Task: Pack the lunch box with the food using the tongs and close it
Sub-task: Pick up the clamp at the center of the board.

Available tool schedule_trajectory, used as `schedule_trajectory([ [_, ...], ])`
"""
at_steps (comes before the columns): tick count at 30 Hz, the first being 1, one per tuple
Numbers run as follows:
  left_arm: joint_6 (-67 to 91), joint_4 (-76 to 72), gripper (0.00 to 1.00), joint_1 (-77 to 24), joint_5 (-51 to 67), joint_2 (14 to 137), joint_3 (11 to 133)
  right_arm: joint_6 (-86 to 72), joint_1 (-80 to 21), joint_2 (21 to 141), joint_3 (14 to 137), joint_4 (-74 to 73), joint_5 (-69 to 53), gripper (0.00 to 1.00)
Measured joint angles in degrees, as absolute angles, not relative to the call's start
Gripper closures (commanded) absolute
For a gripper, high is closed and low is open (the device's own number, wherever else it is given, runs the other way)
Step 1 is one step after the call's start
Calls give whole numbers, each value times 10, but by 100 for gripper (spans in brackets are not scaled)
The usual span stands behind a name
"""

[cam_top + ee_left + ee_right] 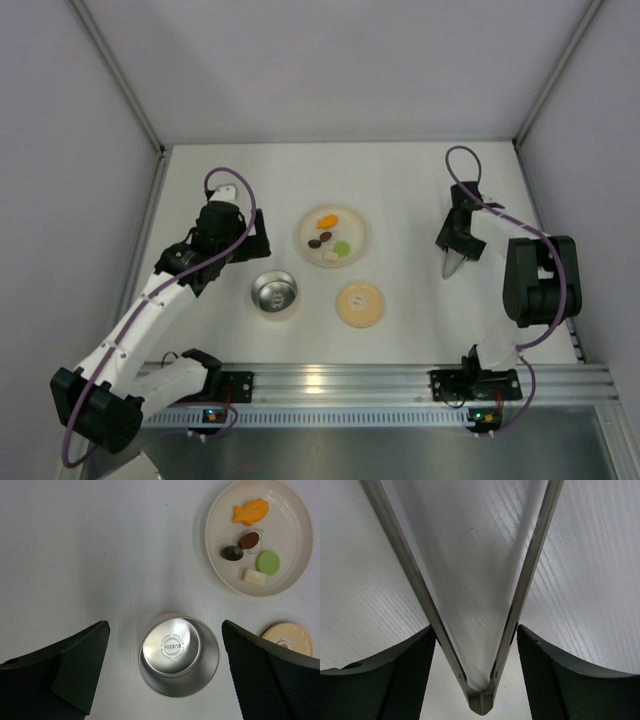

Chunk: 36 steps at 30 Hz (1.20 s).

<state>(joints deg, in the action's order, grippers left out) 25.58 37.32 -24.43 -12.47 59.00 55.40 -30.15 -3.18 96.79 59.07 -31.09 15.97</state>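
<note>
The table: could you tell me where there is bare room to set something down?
Bare: the far strip behind the plate, and between plate and right gripper. Crowded: the middle, where plate, lunch box and lid sit close.

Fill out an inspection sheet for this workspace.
Surface: white table, faint grain.
Job's things: lunch box open and empty; lid lying beside it; five food pieces on the plate; tongs at the right gripper.
Clutter: nothing seen.
Grippers: left gripper open above the lunch box; right gripper closed on the tongs near their joined end.
Cables: purple cables loop off both arms.
Surroundings: pale walls; aluminium rail at the near edge.
</note>
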Motion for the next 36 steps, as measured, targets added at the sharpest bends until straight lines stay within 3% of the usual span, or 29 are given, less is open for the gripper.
schedule_trajectory([
  [9, 256, 373, 1, -244, -124, 590, 554, -295, -32, 973, 590, -307, 158, 59],
  [14, 256, 373, 1, -244, -124, 590, 554, -295, -36, 956, 577, -299, 159, 59],
  [26, 256, 373, 1, -244, -123, 590, 554, -273, -41, 757, 549, -310, 149, 60],
  [36, 256, 373, 1, -244, -118, 592, 554, -255, -49, 698, 521, -340, 116, 62],
])
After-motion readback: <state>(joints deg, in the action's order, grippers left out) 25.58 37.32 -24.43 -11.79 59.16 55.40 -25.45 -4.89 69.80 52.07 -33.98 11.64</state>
